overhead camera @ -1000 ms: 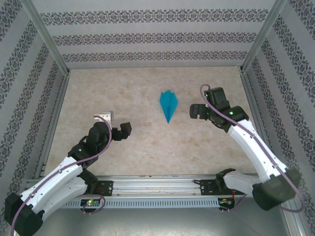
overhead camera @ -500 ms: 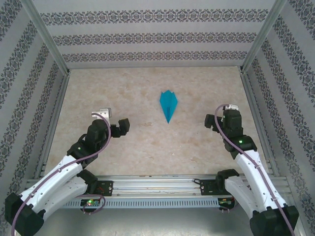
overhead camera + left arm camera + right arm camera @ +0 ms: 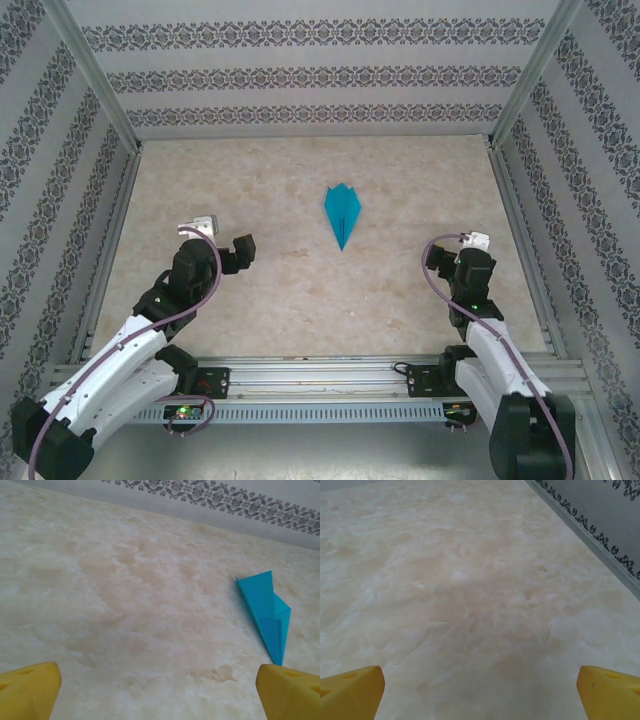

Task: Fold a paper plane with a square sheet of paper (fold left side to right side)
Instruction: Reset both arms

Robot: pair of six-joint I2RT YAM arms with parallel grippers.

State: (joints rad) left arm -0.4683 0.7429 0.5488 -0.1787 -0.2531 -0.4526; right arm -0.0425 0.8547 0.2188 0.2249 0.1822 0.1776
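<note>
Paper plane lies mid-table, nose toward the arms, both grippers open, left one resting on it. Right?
One thing is wrong: the left gripper is not resting on the paper plane. The top external view shows it open and off to the plane's left, with bare table between them. The rest stands, and the right gripper is open too.

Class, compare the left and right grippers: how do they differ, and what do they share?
The left gripper faces the plane; the right gripper faces bare table beside the wall. The left arm slants inward; the right arm points nearly straight ahead. Both are open, empty and apart from the plane.
</note>
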